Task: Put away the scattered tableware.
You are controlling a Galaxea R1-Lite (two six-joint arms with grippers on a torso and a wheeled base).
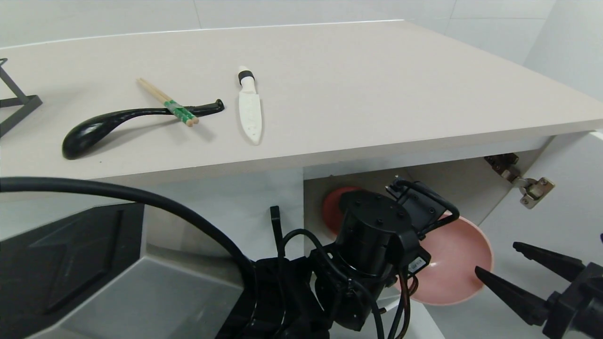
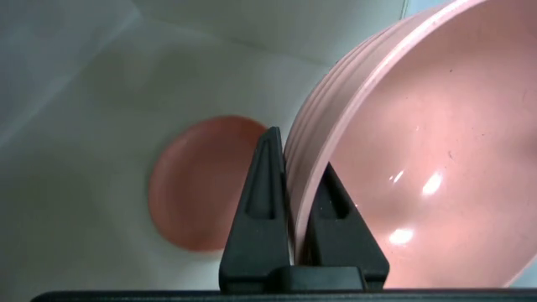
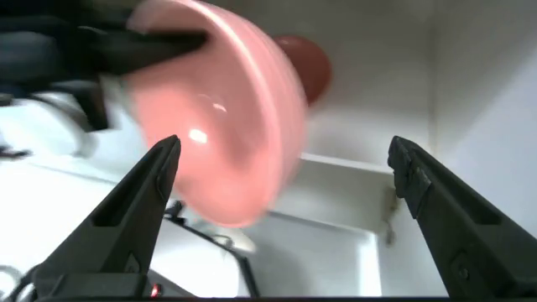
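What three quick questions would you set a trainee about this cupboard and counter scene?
1. True or false: the left gripper is shut on the rim of the pink bowl.
2. The chopsticks on the counter lie across: A) the handle of the black spoon; B) the white knife; C) the pink bowl.
3. Fill in: the jaws of the right gripper stand ____.

Key: 1 true; 2 A; 3 open.
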